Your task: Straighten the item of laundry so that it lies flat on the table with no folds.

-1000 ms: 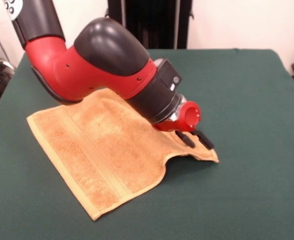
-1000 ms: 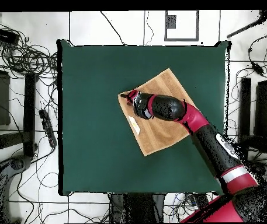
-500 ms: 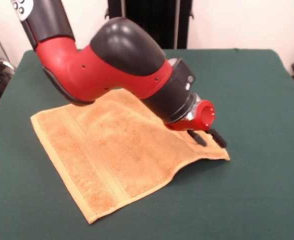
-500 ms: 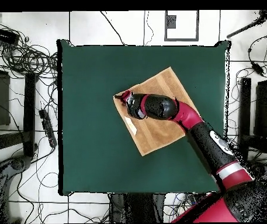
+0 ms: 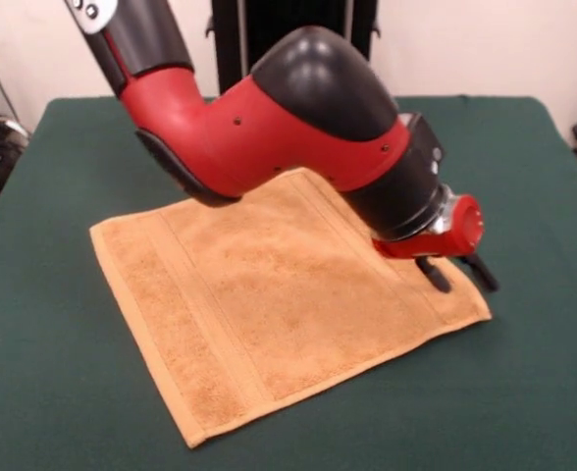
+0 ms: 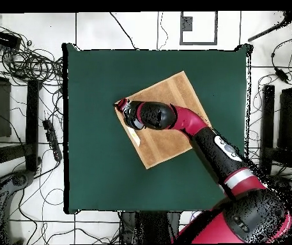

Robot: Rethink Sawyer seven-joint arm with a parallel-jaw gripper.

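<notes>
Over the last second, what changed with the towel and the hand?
The hand dragged the towel's corner toward the right of the front view, pulling out the curled-under dip in the near edge; the towel now lies nearly flat and has slid right on the table. The fingers stayed at that same corner.

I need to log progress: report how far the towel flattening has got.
Done: the towel lies spread on the table, with no fold visible in the front view. In hand: the gripper is at the towel's corner, its fingers apart; whether it holds the cloth is unclear. Left: freeing that corner and checking the part hidden under the arm.
</notes>
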